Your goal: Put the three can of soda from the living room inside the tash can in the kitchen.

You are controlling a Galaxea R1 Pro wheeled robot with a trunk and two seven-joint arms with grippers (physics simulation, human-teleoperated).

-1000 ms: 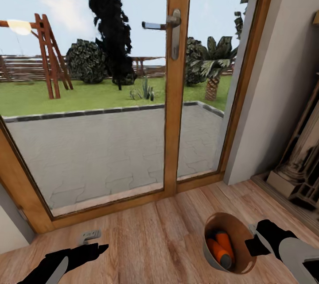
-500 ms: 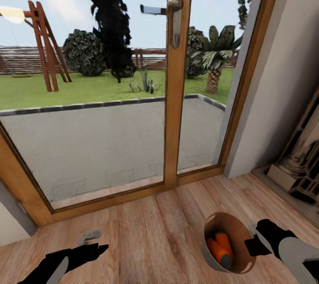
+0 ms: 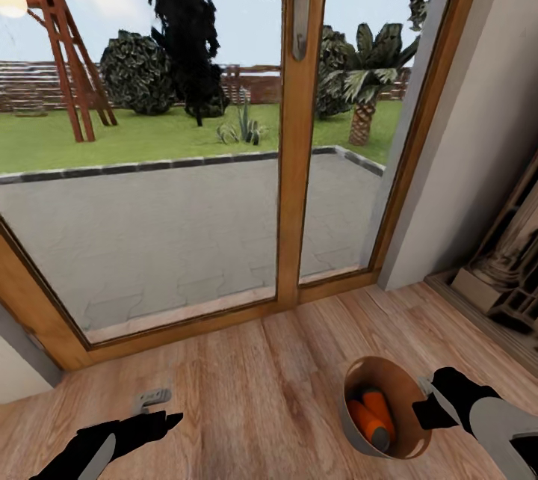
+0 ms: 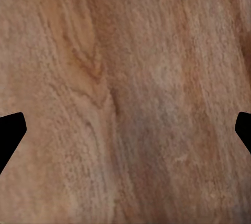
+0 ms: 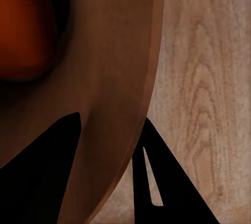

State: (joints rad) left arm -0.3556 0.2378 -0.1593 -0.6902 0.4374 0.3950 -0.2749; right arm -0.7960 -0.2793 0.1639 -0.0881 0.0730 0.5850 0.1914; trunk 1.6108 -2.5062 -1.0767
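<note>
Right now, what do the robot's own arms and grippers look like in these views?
In the head view, both grippers are matte black: the left gripper tapers to pointed fingers, the right gripper is blockier. Behind each, the forearm is a smooth pale grey shell. In the wrist views the fingers appear as flat black wedges, one with a pale slot. No cables or markings are visible.

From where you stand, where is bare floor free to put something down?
The wood floor is bare between the left gripper and the trash can, up to the glass door frame. It is crowded at the right: the right gripper grips the can's rim, and a stone column base stands by the wall.
</note>
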